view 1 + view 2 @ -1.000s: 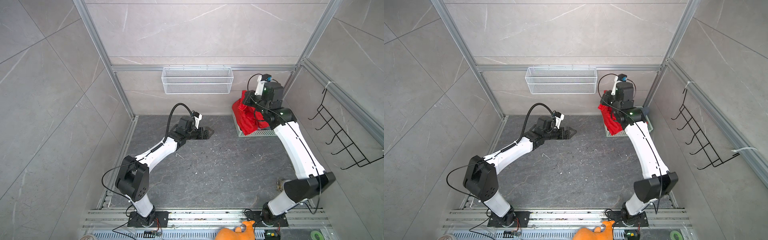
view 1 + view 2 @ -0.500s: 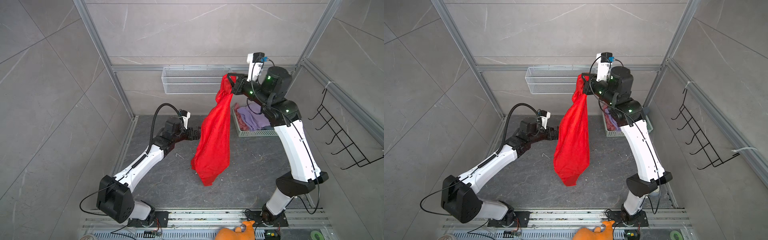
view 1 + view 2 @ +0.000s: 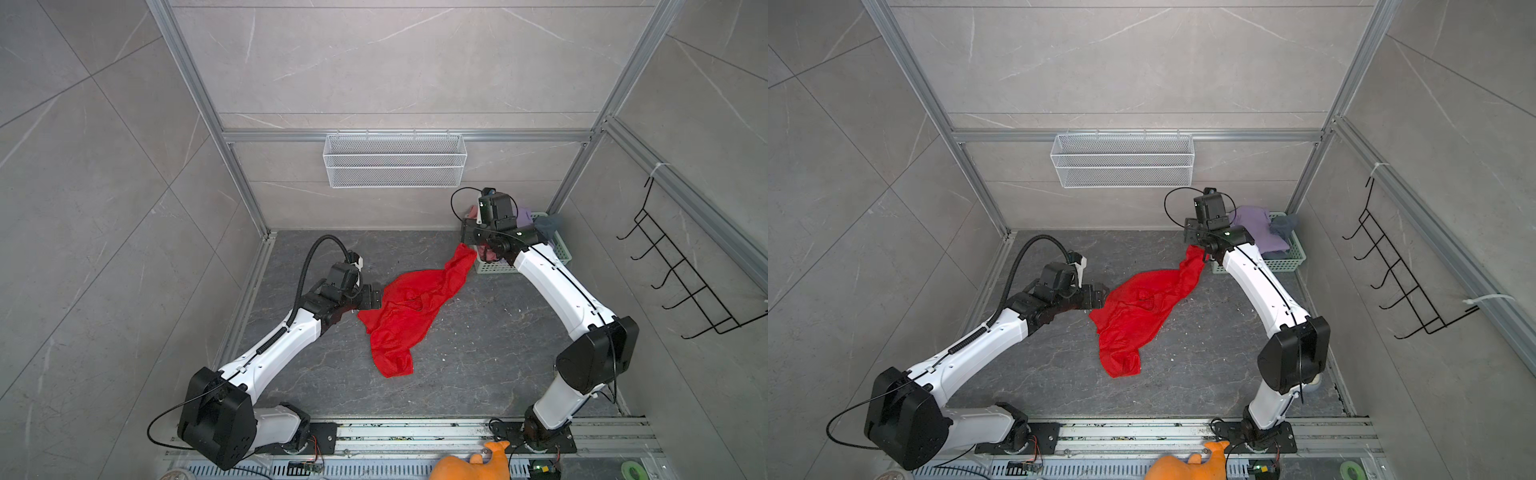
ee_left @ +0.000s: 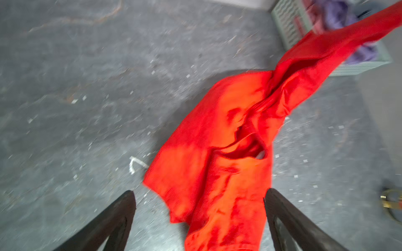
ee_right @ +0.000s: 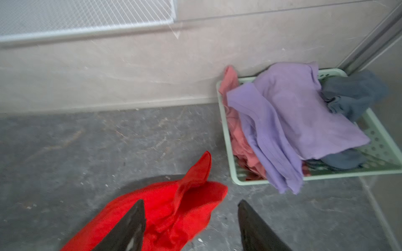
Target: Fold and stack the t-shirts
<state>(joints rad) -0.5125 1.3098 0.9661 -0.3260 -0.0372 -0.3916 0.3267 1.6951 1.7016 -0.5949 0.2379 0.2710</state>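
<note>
My right end effector has its jaws parted with nothing clamped between them. It hangs low just beside the basket, over the narrow end of the red t-shirt. My left end effector is spread wide and grips nothing. It sits at the shirt's opposite edge, jaws straddling a sleeve or a hem; through the blur I can't tell which.

The red t-shirt lies crumpled in a long diagonal across the middle of the table, one end rising to a point beside the basket and the other bunched towards the front. I read this as a shirt laid in the open middle, where both arms can reach it for spreading. It isn't flat, and no fold is made. The collar opening shows in the left wrist view, a handy landmark.

The lavender t-shirt is heaped in the basket over the pink t-shirt, with the grey t-shirt behind.

What worries me is the red end so close to the basket wall, since it could snag there. A white scrap lies beside the shirt's edge. The wire shelf, hook rack and orange plush toy are well apart from the work.
</note>
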